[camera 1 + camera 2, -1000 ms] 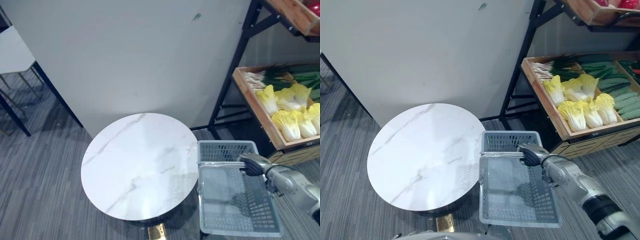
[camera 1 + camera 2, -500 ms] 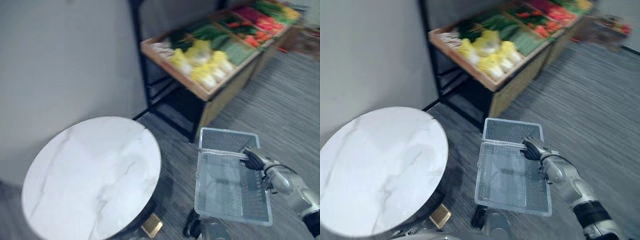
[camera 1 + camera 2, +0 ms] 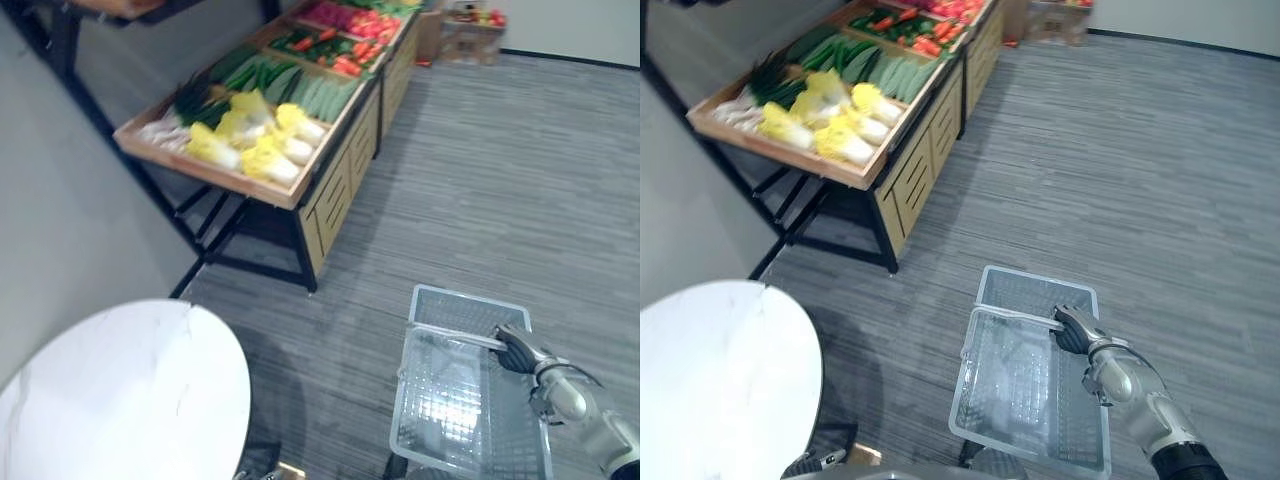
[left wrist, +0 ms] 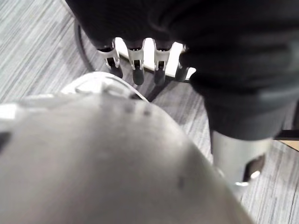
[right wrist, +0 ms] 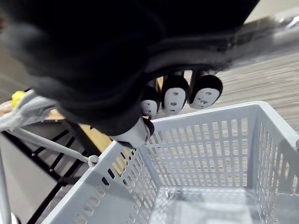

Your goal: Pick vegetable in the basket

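the right hand is clenched round the thin handle of a grey plastic basket, gripping it at the end nearest the arm. the basket hangs low over the grey striped floor, in front of the robot and a little to its right. in the right wrist view the dark fingertips curl in just above the slotted basket wall.

the vegetables are not near that hand. they lie on a slanted wooden rack well away, ahead and off to the robot's left, with open floor between rack and basket. a cluster of yellow cabbages sits at the nearer end of the rack, green onions beside them toward the wall, pale green cucumbers just past the cabbages, and red vegetables further along. i can't make out each kind at the far end.

a round white marble table stands at the robot's left, closer than the rack and apart from the basket.

the left hand shows in its own wrist view with fingers hanging loose over the floor, grasping nothing.
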`<state>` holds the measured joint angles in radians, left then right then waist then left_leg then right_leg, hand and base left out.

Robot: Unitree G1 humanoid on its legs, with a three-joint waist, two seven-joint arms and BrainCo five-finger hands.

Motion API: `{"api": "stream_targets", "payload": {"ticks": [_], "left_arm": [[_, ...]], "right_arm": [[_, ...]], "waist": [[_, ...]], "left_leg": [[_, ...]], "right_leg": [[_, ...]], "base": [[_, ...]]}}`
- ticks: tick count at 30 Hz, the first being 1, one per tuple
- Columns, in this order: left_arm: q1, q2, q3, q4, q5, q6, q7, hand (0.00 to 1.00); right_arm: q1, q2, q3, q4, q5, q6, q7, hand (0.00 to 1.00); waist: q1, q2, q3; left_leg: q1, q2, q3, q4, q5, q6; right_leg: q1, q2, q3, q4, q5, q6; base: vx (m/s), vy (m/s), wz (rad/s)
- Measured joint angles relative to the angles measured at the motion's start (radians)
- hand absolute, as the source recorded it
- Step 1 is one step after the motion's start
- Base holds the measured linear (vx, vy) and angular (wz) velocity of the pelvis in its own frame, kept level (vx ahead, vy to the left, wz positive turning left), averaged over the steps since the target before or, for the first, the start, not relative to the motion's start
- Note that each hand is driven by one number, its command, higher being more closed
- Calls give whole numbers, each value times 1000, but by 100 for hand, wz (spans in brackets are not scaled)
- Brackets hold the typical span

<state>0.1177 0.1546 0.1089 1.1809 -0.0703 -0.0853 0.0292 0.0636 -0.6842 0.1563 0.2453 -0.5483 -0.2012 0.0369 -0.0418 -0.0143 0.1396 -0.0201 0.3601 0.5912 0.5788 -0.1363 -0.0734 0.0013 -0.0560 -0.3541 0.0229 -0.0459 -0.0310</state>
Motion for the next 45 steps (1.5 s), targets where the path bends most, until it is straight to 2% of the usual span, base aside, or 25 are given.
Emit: {"api": "stream_targets", "payload": {"ticks": [1, 4, 8, 9, 10, 12, 17, 18, 20, 23, 24, 25, 27, 28, 30, 32, 33, 35, 37, 38, 39, 41, 42, 43, 45], "left_arm": [[6, -14, 0, -12, -7, -1, 6, 0], [28, -31, 15, -42, -32, -10, 10, 0], [28, -40, 16, -50, -42, -25, 8, 0], [29, -43, 16, -60, -42, -28, 7, 0], [37, -46, 17, -64, -41, -28, 7, 0], [36, -33, 20, -65, -41, -31, 7, 0], [36, -31, 30, -68, -32, -35, 6, 0], [31, -24, 26, -67, -25, -34, 6, 0], [34, -24, 12, -65, -18, -32, 6, 0], [35, -1, -34, -61, 8, -20, 11, 0], [34, 24, -65, -61, 13, -19, 12, 0], [32, 45, -91, -63, 18, -19, 12, 0], [3, 59, -107, -65, 27, -15, 17, 0], [-39, 66, -114, -68, 38, -14, 24, 0], [-102, 72, -134, -94, 47, -14, 35, 0], [-165, 77, -151, -147, 51, -15, 41, 0], [-204, 82, -158, -193, 54, -21, 46, 0], [-248, 90, -163, -255, 54, -36, 55, 0], [-252, 100, -163, -313, 54, -42, 74, 0], [-250, 96, -166, -346, 54, -43, 83, 0], [-245, 83, -168, -352, 53, -44, 86, 0], [-238, 80, -172, -351, 51, -43, 87, 0], [-229, 72, -182, -346, 50, -40, 85, 0], [-223, 66, -182, -340, 50, -40, 85, 0], [-212, 56, -181, -317, 51, -43, 83, 0]], "right_arm": [[-4, 1, 2, 10, 5, 0, -6, 100], [-22, 6, 18, 61, 9, 1, -6, 100], [-27, 6, 18, 101, 8, 2, -6, 100], [-31, 5, 19, 125, 6, 2, -6, 100], [-32, 0, 18, 128, 6, 4, -6, 100], [-35, 13, 22, 133, 6, 2, -6, 100], [-58, 16, 18, 166, 6, -21, -6, 100], [-51, 25, 14, 174, 3, -21, -6, 100], [-41, 45, 5, 199, -2, -20, -6, 100], [-38, 98, -55, 213, -3, -12, -39, 100], [-33, 123, -77, 220, -3, -5, -53, 100], [-19, 139, -87, 228, -2, -3, -65, 100], [-8, 159, -107, 259, -2, -3, -78, 100], [-1, 167, -113, 289, -1, -6, -79, 100], [-5, 180, -119, 330, 0, -1, -77, 100], [-2, 188, -145, 365, -1, 17, -76, 100], [1, 193, -181, 383, 0, 30, -77, 100], [17, 198, -232, 402, 5, 53, -77, 100], [43, 217, -259, 404, 7, 66, -79, 100], [54, 229, -278, 417, 7, 72, -82, 100], [49, 230, -282, 430, 8, 72, -79, 100], [40, 239, -281, 437, 8, 73, -75, 100], [51, 240, -269, 435, 7, 74, -72, 100], [55, 237, -264, 434, 7, 73, -72, 100], [63, 235, -255, 436, 11, 74, -73, 100]], "waist": [[13, 6, 3], [33, 20, 10], [41, 40, 20], [52, 45, 24], [56, 64, 23], [58, 38, 36], [71, 26, 35], [69, 21, 36], [70, 20, 36], [57, 2, 45], [43, -14, 50], [21, -14, 47], [11, -21, 49], [6, -18, 51], [-12, -8, 59], [-32, 0, 69], [-41, 19, 83], [-59, 21, 93], [-69, 5, 88], [-74, 17, 81], [-63, 54, 64], [-56, 61, 61], [-58, 61, 62], [-52, 59, 64], [-31, 47, 71]], "left_leg": [[-27, -66, -134, -32, -31, -10], [-69, -178, -369, -221, -53, -23], [-140, -218, -528, -435, -8, -24], [-133, -232, -574, -463, 52, -45], [-126, -236, -588, -477, 96, -51], [-120, -276, -541, -447, 69, -13], [-105, -351, -514, -402, 16, 49], [-93, -363, -511, -398, -6, 62], [-72, -363, -495, -396, -34, 62], [14, -362, -444, -402, -76, 99], [63, -370, -436, -402, -97, 112], [101, -373, -437, -402, -120, 134], [147, -373, -436, -415, -139, 146], [159, -370, -439, -427, -146, 145], [164, -365, -448, -439, -145, 129], [187, -363, -465, -453, -154, 110], [211, -358, -489, -474, -160, 100], [253, -351, -524, -482, -184, 57], [294, -343, -570, -452, -217, 6], [292, -311, -589, -392, -222, -2], [237, -263, -605, -275, -213, -8], [182, -238, -606, -145, -156, -25], [83, -224, -615, 84, 66, -70], [55, -213, -626, 166, 109, -88], [-31, -177, -572, 397, 92, -77]], "right_leg": [[-1, -2, 57, -8, 5, 5], [-27, 12, 162, -5, 4, 17], [-53, 19, 241, -1, 6, 21], [-54, 14, 267, 1, 3, 30], [-57, 16, 284, 2, 4, 60], [-49, -30, 315, -14, 28, 107], [-34, -98, 358, -43, 47, 151], [-45, -110, 363, -3, 28, 177], [-88, -108, 367, 105, 13, 181], [-248, -106, 380, 521, 7, 144], [-286, -120, 377, 658, 39, 103], [-308, -133, 367, 759, 60, 95], [-343, -142, 307, 826, -4, 80], [-370, -141, 256, 791, -44, 79], [-392, -131, 176, 623, -44, 78], [-396, -111, 159, 391, -16, 108], [-393, -99, 166, 233, 20, 120], [-389, -97, 170, 101, 59, 115], [-383, -104, 175, 120, 133, 77], [-398, -91, 161, 195, 204, 61], [-410, -52, 138, 241, 154, 27], [-402, -23, 130, 269, 119, 7], [-332, 3, 121, 264, 63, -12], [-294, 5, 122, 248, 51, -16], [-164, 16, 131, 199, 31, -37]], "base": [[2, 33, -131], [4, 92, -123], [55, 199, -70], [139, 243, -64], [152, 255, -65], [160, 249, -43], [151, 252, -34], [101, 176, -27], [85, 159, -39], [65, 155, -51], [74, 121, -10], [129, 105, -2], [213, 97, -2], [248, 74, -2], [336, 32, 17], [436, -40, 35], [397, -85, 45], [522, -166, 59], [582, -254, 53], [635, -314, 12], [648, -328, -7], [687, -354, -17], [708, -338, -7], [695, -285, -3], [681, -256, -18]]}}
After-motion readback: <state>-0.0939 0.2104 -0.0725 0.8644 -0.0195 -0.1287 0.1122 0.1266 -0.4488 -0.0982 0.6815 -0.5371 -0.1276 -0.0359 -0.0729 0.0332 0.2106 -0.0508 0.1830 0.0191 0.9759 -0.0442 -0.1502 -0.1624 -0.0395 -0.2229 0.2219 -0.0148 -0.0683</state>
